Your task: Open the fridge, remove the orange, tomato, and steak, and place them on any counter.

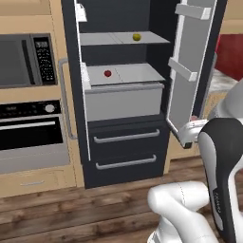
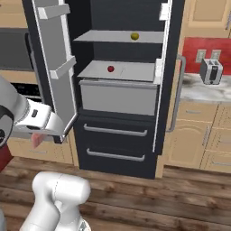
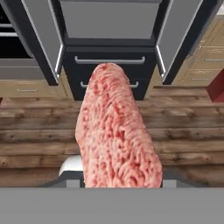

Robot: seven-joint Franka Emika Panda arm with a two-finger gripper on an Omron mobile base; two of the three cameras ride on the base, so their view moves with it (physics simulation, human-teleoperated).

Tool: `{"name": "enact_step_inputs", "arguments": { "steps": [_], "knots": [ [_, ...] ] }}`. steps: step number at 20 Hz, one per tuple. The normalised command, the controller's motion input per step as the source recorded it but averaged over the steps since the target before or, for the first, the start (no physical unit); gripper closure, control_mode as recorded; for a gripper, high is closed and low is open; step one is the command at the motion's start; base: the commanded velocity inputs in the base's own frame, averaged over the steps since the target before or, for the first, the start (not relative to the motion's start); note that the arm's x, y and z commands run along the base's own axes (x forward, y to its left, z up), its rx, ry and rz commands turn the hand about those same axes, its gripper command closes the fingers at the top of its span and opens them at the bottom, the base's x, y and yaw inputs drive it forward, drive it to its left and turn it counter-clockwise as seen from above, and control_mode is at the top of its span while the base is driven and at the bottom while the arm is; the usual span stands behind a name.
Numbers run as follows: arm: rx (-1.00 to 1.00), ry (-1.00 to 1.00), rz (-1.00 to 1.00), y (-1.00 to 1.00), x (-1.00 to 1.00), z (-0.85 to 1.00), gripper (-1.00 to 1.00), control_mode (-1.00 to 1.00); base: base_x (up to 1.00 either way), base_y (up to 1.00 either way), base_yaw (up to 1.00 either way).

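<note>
The fridge (image 1: pixel 124 138) stands with both doors swung open. On its upper shelf rests the orange (image 1: pixel 136 36) (image 2: pixel 134 36), and the tomato (image 1: pixel 107 73) (image 2: pixel 110 69) lies on the shelf below, above a pale drawer. My gripper (image 1: pixel 192 123) (image 2: pixel 39 135) is out in front of the fridge, low beside one open door, shut on the steak (image 3: pixel 116 131). In the hand view the pinkish slab rises from the bottom and shows between the fingertips. A small pink edge of the steak (image 2: pixel 36 140) shows under the hand. The marbled counter (image 2: pixel 198 91) lies to the fridge's right.
A toaster (image 2: pixel 211 71) stands on the counter before a red backsplash. A steel microwave (image 1: pixel 23 59) and wall oven (image 1: pixel 28 129) sit left of the fridge. The open door with its shelves (image 1: pixel 190 71) hangs close to my hand. Wooden floor (image 2: pixel 158 203) stretches in front.
</note>
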Motion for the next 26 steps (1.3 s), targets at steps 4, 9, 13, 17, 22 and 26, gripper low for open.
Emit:
{"name": "enact_step_inputs", "arguments": {
  "steps": [4,9,13,17,22,26],
  "knots": [
    [0.0,0.0,0.0,0.0,0.0,0.0,1.0,1.0,-0.27,-0.88,-0.09],
    [0.0,0.0,0.0,0.0,0.0,0.0,1.0,1.0,-0.11,-1.0,-0.12],
    [0.0,0.0,0.0,0.0,0.0,0.0,1.0,1.0,-0.13,-0.97,-0.14],
    [0.0,0.0,0.0,0.0,0.0,0.0,1.0,1.0,0.16,-0.82,-0.08],
    [0.0,0.0,0.0,0.0,0.0,0.0,1.0,1.0,0.56,-0.76,-0.01],
    [0.0,0.0,0.0,0.0,0.0,0.0,1.0,1.0,0.27,-0.92,0.0]
  ]
}}
